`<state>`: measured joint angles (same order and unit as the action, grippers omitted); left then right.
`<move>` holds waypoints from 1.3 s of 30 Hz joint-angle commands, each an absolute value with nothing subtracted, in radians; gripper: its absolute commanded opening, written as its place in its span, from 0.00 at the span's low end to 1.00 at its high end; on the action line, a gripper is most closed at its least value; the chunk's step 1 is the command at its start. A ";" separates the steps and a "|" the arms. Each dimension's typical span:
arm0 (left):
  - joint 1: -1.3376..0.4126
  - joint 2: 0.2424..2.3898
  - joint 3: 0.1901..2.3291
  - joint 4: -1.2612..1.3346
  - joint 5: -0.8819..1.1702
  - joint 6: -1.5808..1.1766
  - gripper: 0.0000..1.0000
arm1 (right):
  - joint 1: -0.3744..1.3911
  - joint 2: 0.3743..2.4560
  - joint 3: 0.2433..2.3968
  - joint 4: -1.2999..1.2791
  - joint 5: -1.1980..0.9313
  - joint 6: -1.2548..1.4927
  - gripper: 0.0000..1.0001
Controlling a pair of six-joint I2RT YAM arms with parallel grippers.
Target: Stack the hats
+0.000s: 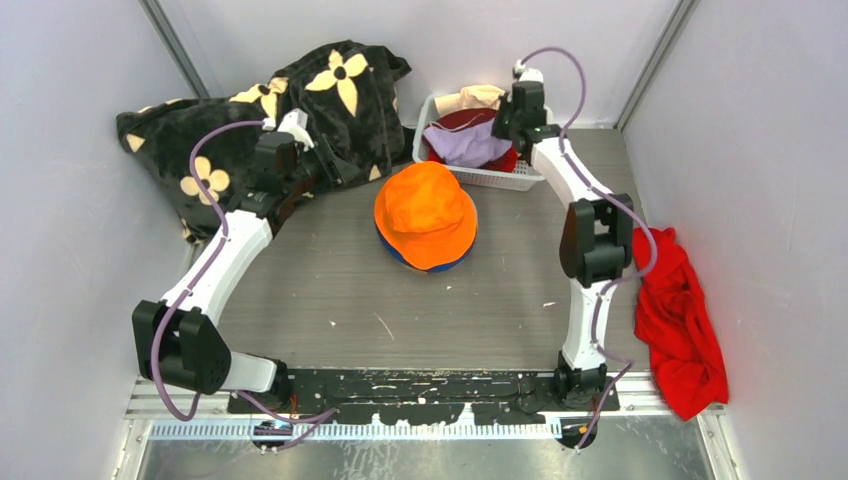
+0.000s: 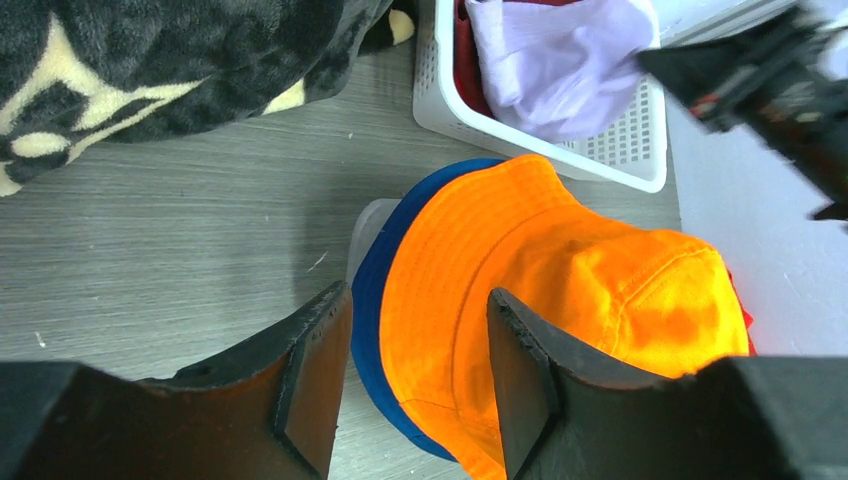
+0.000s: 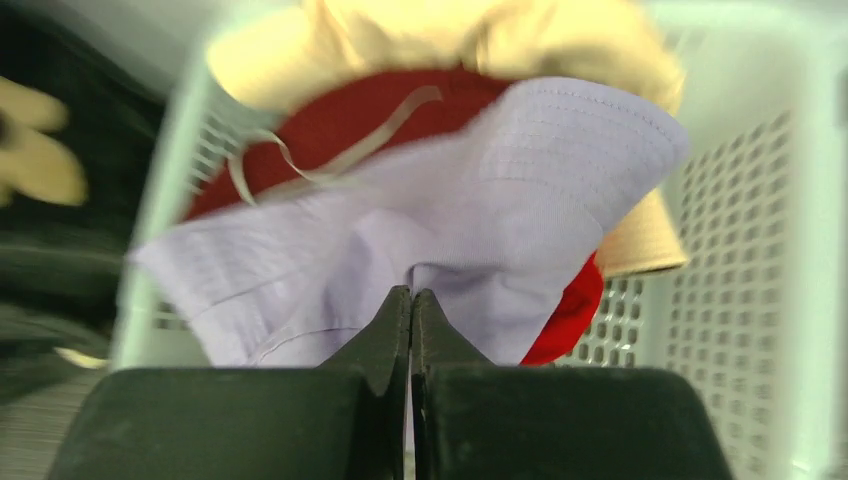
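An orange hat (image 1: 425,212) sits on a blue hat (image 1: 397,252) in the middle of the table. In the left wrist view the orange hat (image 2: 570,260) covers the blue hat (image 2: 372,300), and a grey brim (image 2: 366,226) shows under both. My left gripper (image 1: 343,170) is open and empty, left of and above this stack (image 2: 418,300). My right gripper (image 1: 498,132) is over the white basket (image 1: 520,180), shut on a fold of the lilac hat (image 3: 540,170). The maroon hat (image 3: 330,120) and the cream hat (image 3: 400,40) lie under it in the basket.
A large black blanket with cream flowers (image 1: 300,100) is heaped at the back left, close behind my left gripper. A plain red cloth (image 1: 680,320) lies along the right wall. Grey walls close in the table on three sides.
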<state>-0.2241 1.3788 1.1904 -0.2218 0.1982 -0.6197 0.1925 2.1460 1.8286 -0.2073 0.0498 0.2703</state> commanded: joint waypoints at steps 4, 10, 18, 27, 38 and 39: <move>-0.220 1.316 1.179 -0.133 0.235 -0.643 0.52 | 0.197 1.870 1.849 -0.144 0.064 0.220 0.01; -0.220 1.307 1.203 -0.122 0.249 -0.642 0.53 | 0.198 1.748 1.783 -0.110 0.028 0.233 0.01; -0.222 1.310 1.236 -0.106 0.280 -0.644 0.52 | 0.199 1.602 1.730 -0.076 -0.049 0.250 0.01; -0.223 1.323 1.284 -0.066 0.319 -0.632 0.52 | 0.200 1.461 1.675 -0.023 -0.159 0.239 0.01; -0.237 1.327 1.293 -0.038 0.341 -0.648 0.52 | 0.199 1.315 1.686 -0.027 -0.282 0.226 0.01; -0.239 1.328 1.293 -0.028 0.350 -0.650 0.52 | 0.200 1.305 1.690 -0.034 -0.304 0.227 0.01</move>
